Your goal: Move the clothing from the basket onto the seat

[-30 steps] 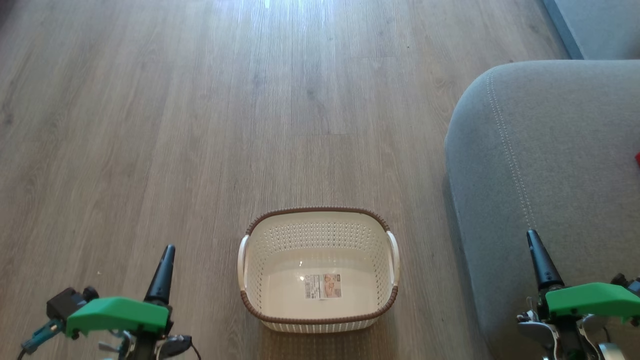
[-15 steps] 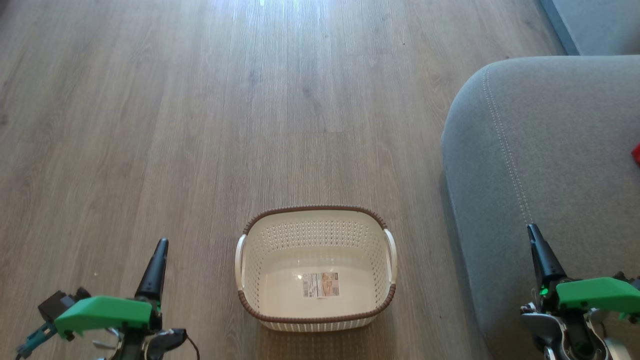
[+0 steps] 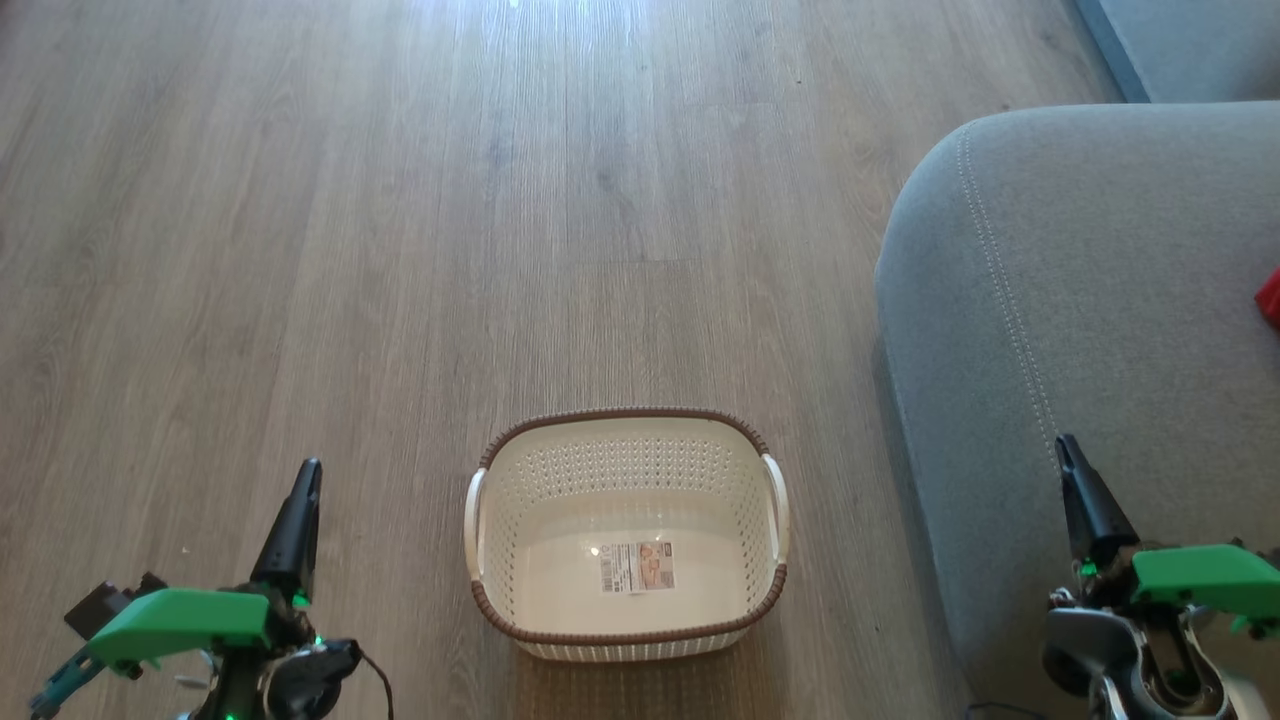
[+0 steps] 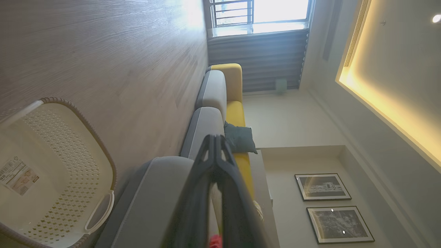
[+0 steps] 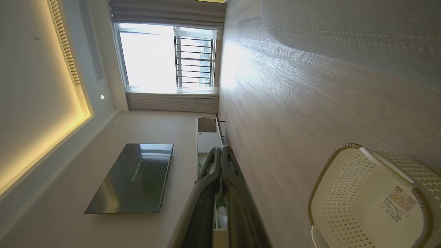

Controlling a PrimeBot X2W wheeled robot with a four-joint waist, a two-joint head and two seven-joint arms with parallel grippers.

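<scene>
Presently, the basket [image 3: 628,636] stands upright on the wooden floor [image 3: 400,250], between the two grippers in the head view, with its paper label [image 3: 637,567] exposed on the inner bottom. The seat [image 3: 1100,300] lies to the robot's right, near the basket but apart from it. A small patch of red clothing [image 3: 1271,298] rests on the seat at the picture's right edge, the rest cut off. The left gripper [image 3: 305,480] hangs above the floor, fingers pressed together, grasping nothing. The right gripper [image 3: 1068,452] shows against the seat, likewise clenched on nothing.
</scene>
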